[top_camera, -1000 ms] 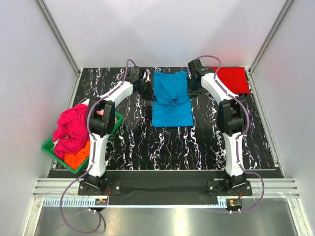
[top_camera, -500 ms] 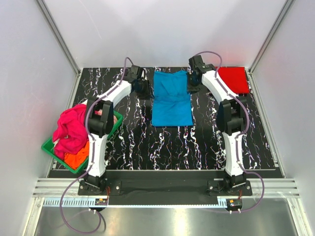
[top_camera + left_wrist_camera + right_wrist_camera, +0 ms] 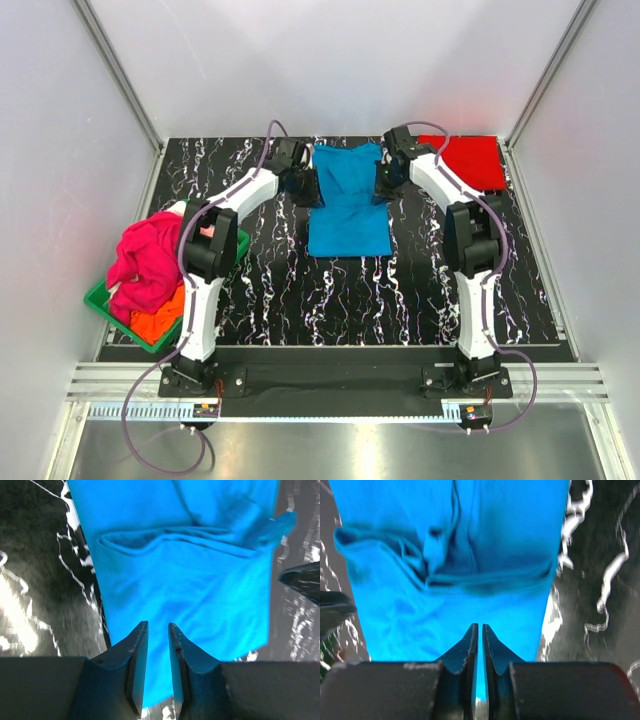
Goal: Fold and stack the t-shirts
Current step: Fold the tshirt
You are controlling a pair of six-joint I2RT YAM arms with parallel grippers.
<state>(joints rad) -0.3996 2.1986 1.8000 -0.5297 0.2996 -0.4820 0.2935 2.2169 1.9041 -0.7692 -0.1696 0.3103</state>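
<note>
A bright blue t-shirt point(image 3: 348, 205) lies partly folded at the far middle of the table, with a crosswise crease. It fills the left wrist view point(image 3: 190, 580) and the right wrist view point(image 3: 445, 605). My left gripper point(image 3: 308, 186) hovers at its left edge, jaws slightly apart and empty point(image 3: 157, 624). My right gripper point(image 3: 382, 184) is at its right edge, jaws nearly closed with nothing between them point(image 3: 479, 625). A folded red t-shirt point(image 3: 474, 160) lies at the far right. Magenta-pink point(image 3: 145, 260) and orange point(image 3: 155, 322) t-shirts are heaped in the basket.
A green plastic basket point(image 3: 100, 300) stands at the left table edge beside the left arm. The table is black marble-patterned point(image 3: 330, 300). White walls and metal posts close in the back and both sides.
Both grippers have moved only slightly. The shirt's far part now lies flatter.
</note>
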